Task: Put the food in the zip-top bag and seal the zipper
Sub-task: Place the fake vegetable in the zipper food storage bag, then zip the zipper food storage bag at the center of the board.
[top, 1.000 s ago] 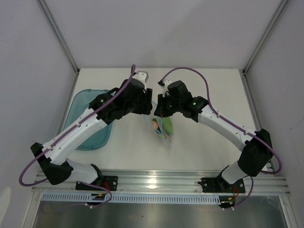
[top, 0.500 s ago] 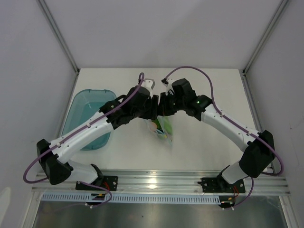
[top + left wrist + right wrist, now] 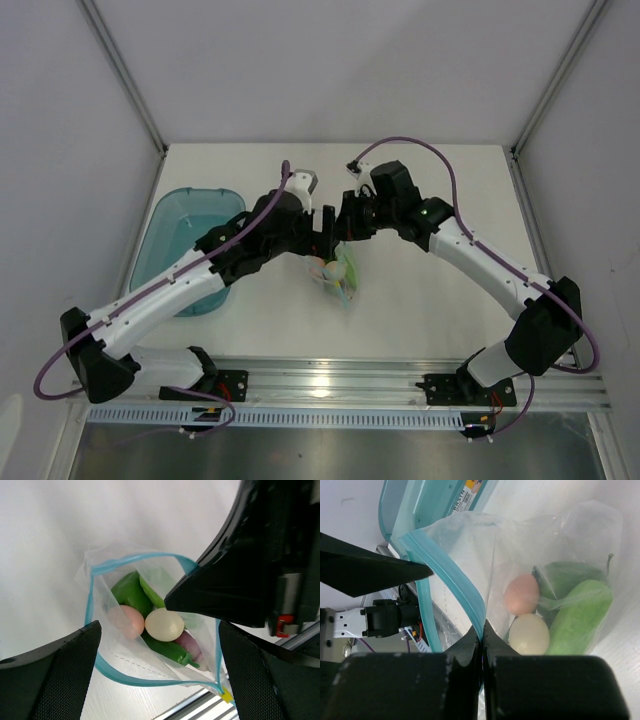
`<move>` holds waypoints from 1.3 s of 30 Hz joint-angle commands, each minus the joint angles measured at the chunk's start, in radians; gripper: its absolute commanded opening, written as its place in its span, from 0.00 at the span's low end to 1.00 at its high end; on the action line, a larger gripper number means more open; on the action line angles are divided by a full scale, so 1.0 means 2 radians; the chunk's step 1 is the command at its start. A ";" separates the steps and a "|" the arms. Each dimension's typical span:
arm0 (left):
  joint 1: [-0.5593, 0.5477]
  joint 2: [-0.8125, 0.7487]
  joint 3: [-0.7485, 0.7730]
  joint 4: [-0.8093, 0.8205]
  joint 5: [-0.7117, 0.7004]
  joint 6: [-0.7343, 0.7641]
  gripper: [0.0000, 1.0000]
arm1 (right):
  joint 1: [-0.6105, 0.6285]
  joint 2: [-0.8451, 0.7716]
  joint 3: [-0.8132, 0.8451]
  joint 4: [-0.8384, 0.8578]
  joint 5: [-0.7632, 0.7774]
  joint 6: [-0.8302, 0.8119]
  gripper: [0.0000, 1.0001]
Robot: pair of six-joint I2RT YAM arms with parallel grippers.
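The clear zip-top bag (image 3: 342,278) hangs over the table's middle with its mouth open. The food is inside it: a cream egg (image 3: 164,624), a pink egg (image 3: 131,621), green pieces (image 3: 132,592) and a purple piece (image 3: 187,642). My right gripper (image 3: 346,224) is shut on the teal zipper (image 3: 450,577) at the bag's rim, as the right wrist view (image 3: 481,630) shows. My left gripper (image 3: 322,228) is open right above the bag's mouth. Its fingers stand wide on either side of the zipper (image 3: 139,682) and touch nothing.
The translucent blue oval tray (image 3: 185,215) stands at the left of the table, also in the right wrist view (image 3: 410,505). The aluminium rail (image 3: 340,375) runs along the near edge. Both arms meet above the table's middle.
My left gripper has come down a little right above the bag's mouth, close to my right gripper. The right gripper has held the zipper and stayed nearly still.
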 commanded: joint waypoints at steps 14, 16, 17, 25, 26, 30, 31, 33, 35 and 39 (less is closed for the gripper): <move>0.004 -0.046 0.073 -0.107 -0.134 -0.019 1.00 | 0.001 -0.037 -0.008 -0.046 -0.055 -0.100 0.00; 0.019 -0.025 0.083 -0.116 -0.110 -0.031 0.99 | 0.002 -0.041 -0.010 -0.049 -0.065 -0.106 0.00; 0.024 -0.016 0.083 -0.116 -0.075 -0.036 1.00 | 0.003 -0.043 -0.010 -0.050 -0.066 -0.110 0.00; 0.077 -0.027 0.036 -0.053 0.110 -0.060 1.00 | 0.006 -0.060 -0.026 -0.039 -0.072 -0.118 0.00; 0.091 -0.025 0.034 -0.050 0.131 -0.066 1.00 | 0.007 -0.060 -0.029 -0.038 -0.072 -0.120 0.00; 0.116 -0.016 0.025 -0.045 0.183 -0.120 1.00 | 0.018 -0.059 -0.032 -0.038 -0.053 -0.138 0.00; 0.125 -0.015 0.019 -0.038 0.210 -0.133 0.99 | 0.025 -0.059 -0.032 -0.037 -0.046 -0.143 0.00; 0.128 -0.009 0.007 -0.019 0.241 -0.159 1.00 | 0.030 -0.059 -0.033 -0.035 -0.033 -0.145 0.00; 0.128 -0.004 -0.001 -0.009 0.273 -0.173 1.00 | 0.037 -0.059 -0.034 -0.030 -0.023 -0.148 0.00; 0.129 0.008 -0.014 0.004 0.308 -0.206 0.99 | 0.049 -0.069 -0.039 -0.020 0.010 -0.152 0.00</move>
